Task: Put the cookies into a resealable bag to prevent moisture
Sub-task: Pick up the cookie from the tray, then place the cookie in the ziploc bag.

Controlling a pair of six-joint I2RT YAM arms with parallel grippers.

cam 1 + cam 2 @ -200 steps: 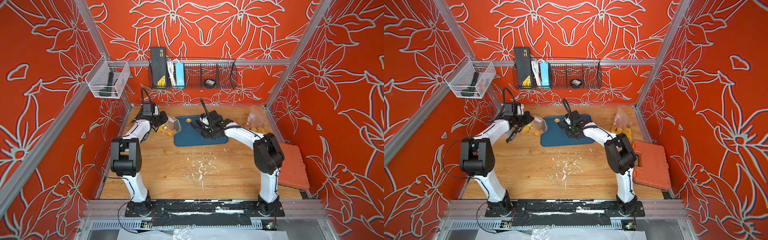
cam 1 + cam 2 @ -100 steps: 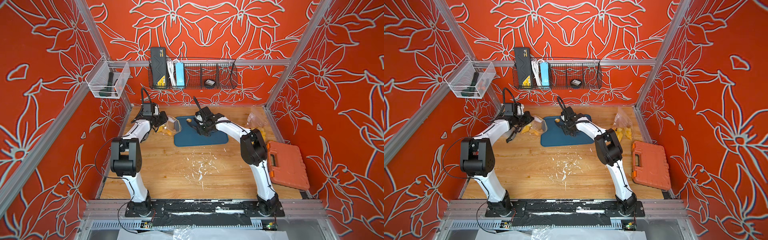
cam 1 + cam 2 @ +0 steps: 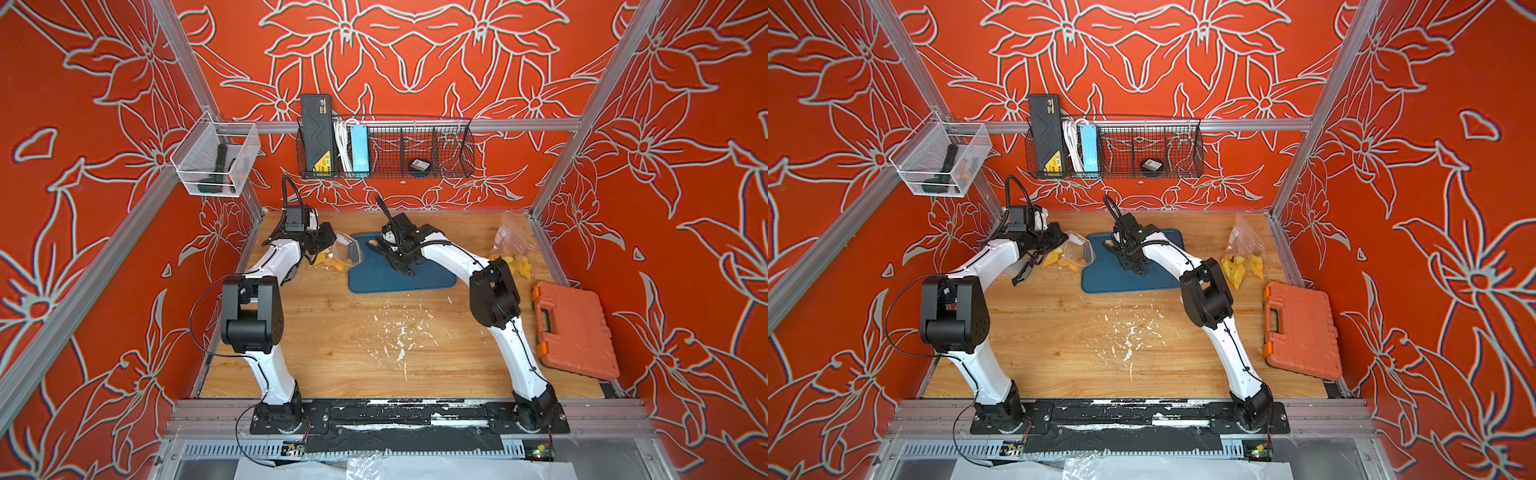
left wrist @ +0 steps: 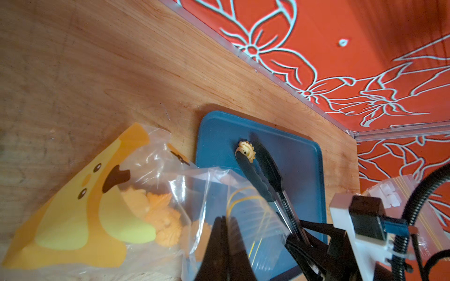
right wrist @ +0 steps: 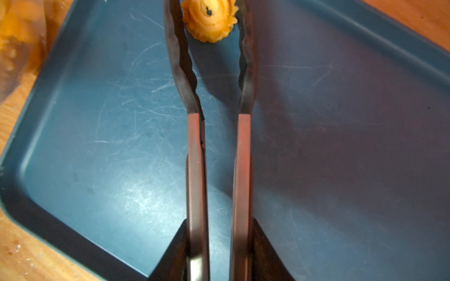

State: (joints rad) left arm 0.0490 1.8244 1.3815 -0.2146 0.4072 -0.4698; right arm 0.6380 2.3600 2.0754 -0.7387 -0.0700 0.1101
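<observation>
Blue tray (image 5: pixel 97 146), right pincer (image 5: pixel 219 248) clamped on tongs (image 5: pixel 194 158) straddling cookie (image 5: pixel 209 22), left pincer (image 4: pixel 226 227) pinched shut on bag (image 4: pixel 194 189)

Tongs (image 4: pixel 260 175) flank one cookie (image 4: pixel 246 150) over blue tray (image 4: pixel 302 170)

**High stereo pair, two wrist close-ups**
Both top views look down from the front over the table (image 3: pixel 340 340); the left wrist faces the resealable bag (image 4: pixel 80 206) and blue tray (image 4: pixel 299 175), the right wrist hugs that tray along the tongs (image 5: pixel 194 158).
</observation>
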